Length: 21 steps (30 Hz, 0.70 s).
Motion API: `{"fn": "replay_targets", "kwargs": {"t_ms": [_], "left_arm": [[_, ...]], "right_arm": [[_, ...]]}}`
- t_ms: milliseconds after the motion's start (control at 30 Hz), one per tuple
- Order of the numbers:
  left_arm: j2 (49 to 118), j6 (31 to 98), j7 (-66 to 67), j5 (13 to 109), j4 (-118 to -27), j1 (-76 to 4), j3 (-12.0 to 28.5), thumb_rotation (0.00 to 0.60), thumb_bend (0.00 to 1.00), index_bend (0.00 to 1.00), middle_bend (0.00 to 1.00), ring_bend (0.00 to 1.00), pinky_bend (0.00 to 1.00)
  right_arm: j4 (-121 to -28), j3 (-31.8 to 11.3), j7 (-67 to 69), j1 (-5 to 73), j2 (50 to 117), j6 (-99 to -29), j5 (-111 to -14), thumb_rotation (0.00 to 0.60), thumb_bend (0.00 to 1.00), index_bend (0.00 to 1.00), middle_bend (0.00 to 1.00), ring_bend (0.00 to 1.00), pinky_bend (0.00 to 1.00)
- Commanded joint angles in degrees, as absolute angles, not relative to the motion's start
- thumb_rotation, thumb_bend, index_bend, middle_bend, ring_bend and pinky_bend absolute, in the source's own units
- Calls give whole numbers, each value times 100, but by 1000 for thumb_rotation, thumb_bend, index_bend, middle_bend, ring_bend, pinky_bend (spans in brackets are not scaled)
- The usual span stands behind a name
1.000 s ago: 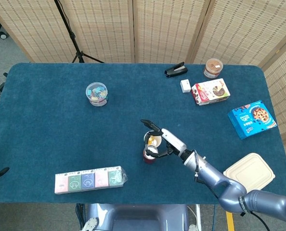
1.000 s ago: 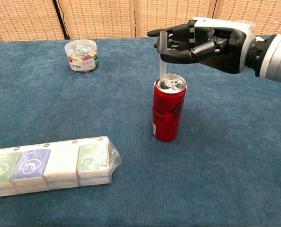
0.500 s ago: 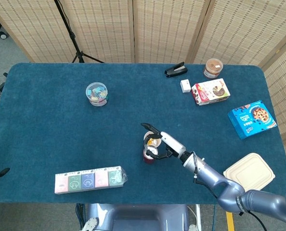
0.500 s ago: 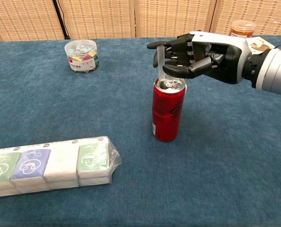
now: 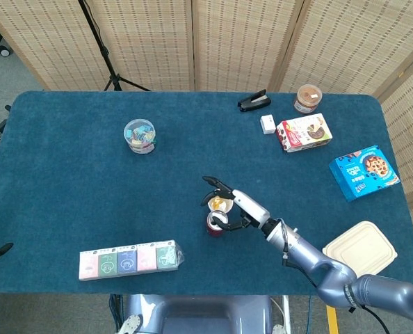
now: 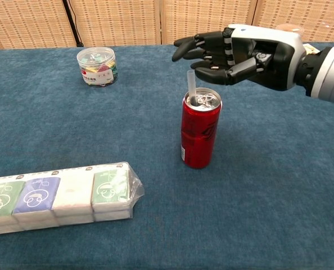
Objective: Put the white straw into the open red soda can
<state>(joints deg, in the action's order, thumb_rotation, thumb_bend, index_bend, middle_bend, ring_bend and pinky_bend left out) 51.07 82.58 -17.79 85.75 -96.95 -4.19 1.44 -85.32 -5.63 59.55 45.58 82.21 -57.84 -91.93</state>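
Note:
The red soda can stands upright near the table's middle, and in the head view the red soda can shows partly under my right hand. The white straw stands in the can's opening, its top sticking up above the rim. My right hand hovers just above and behind the can with its fingers spread, holding nothing and clear of the straw; the head view shows the right hand over the can. My left hand's fingertips appear only at the left edge of the head view.
A wrapped row of tissue packs lies at the front left. A clear jar of clips stands at the back left. Snack boxes, a blue box, a jar, a stapler and a lunch box sit to the right.
My right hand let go of the straw and spread its fingers. The straw dropped deeper into the can and now stands there on its own.

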Motion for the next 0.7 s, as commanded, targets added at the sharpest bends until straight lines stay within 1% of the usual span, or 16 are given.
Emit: {"fn": "replay_targets", "kwargs": {"t_ms": [33,133,200,267,300,333,367,400,433,467,567,700], "left_arm": [[5109,8269,-1774,8577,-9691,-415,144,600,0,0,0,0,0],[5114,8281,-1756,8592,-9689,-412,139,600,0,0,0,0,0],[5121,8290,-1738,8588,-9688,-408,141,600,0,0,0,0,0],[5134,8308,-1704,8581,-9685,-402,145,600,0,0,0,0,0],[5141,8313,-1684,8581,-9683,-401,145,600,0,0,0,0,0],[5148,8312,-1666,8580,-9684,-402,145,600,0,0,0,0,0],[5150,8306,-1655,8584,-9685,-404,141,600,0,0,0,0,0],[5152,8297,-1648,8591,-9679,-406,134,600,0,0,0,0,0],[5154,8299,-1646,8591,-9672,-404,133,600,0,0,0,0,0],[5157,8303,-1642,8589,-9666,-402,133,600,0,0,0,0,0],[5179,8323,-1616,8534,-9645,-384,147,600,0,0,0,0,0],[5219,8321,-1477,8420,-9629,-370,174,600,0,0,0,0,0]], "right_arm": [[-8745,-619,5635,4513,8023,-5877,-9140,600,531,214,0,0,0],[-8941,-703,5069,4442,7696,-5967,-9042,600,531,125,0,0,0],[-9052,-745,4638,4365,7537,-6007,-8899,600,525,115,0,0,0],[-8968,-798,3835,4237,7416,-6150,-8724,600,495,113,0,0,0],[-8866,-799,3247,4159,7384,-6257,-8665,600,440,106,0,0,0],[-8793,-804,2516,4060,7387,-6391,-8561,600,339,92,0,0,0],[-8728,-801,1938,3969,7384,-6509,-8473,600,205,74,0,0,0],[-8686,-777,1214,3811,7360,-6691,-8336,600,120,62,0,0,0],[-8717,-763,852,3701,7343,-6797,-8227,600,34,44,0,0,0],[-8771,-756,607,3617,7324,-6868,-8135,600,2,27,0,0,0],[-8846,-648,-66,3287,7168,-7110,-7904,600,0,1,0,0,0],[-8889,-522,-568,2961,7018,-7392,-7793,600,0,0,0,0,0]]}}
